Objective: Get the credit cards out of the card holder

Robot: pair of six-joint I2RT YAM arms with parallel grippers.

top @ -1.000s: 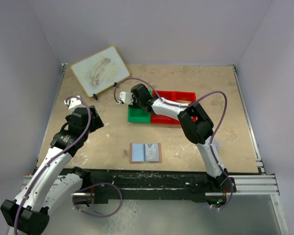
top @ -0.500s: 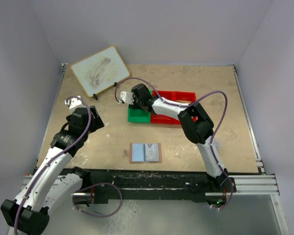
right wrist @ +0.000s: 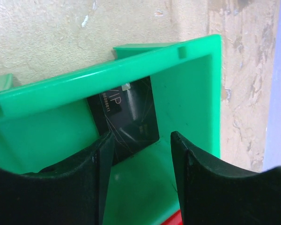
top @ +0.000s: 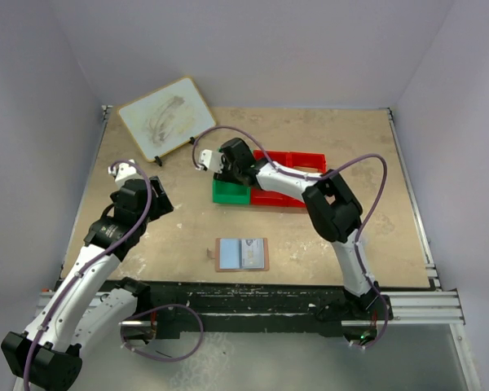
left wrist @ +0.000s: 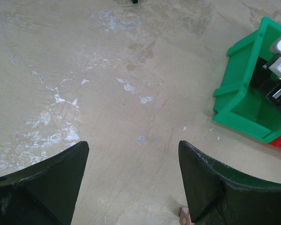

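Now in hand: drop-off of one card. A dark card (right wrist: 126, 117) rests in the green bin (top: 226, 195), so this card counts as delivered.
Next move: by judgement, the right arm must lift clear of the bin wall and travel to the card holder for any card left in it. That calls for a thin pinch on a card edge. Nothing pins the holder, so it may slide unless the left arm steadies it.
Left gripper (left wrist: 133, 150): jaws spread wide, grasping nothing. It hangs over bare table (top: 187, 220) at the left side, well apart from the holder.
Board (top: 165, 116): propped at the far left corner. No part in the task.
Right gripper (right wrist: 141, 136): poised over the green bin, fingers pointing into it. Jaws parted. The dark card shows between and beyond the fingers, leaning on the bin's inner wall, not clamped.
Card holder (top: 242, 254): lying flat and open near the middle of the table's near edge, well apart from both grippers.
Holder axis: long axis runs left to right, parallel to the near edge. Pale inner panels face up and a small tab sticks out at its left end.
Holder contents: a printed patch shows on the right panel. Whether it is a card cannot be told.
Red bins (top: 306, 155): touching the green bin on its right.
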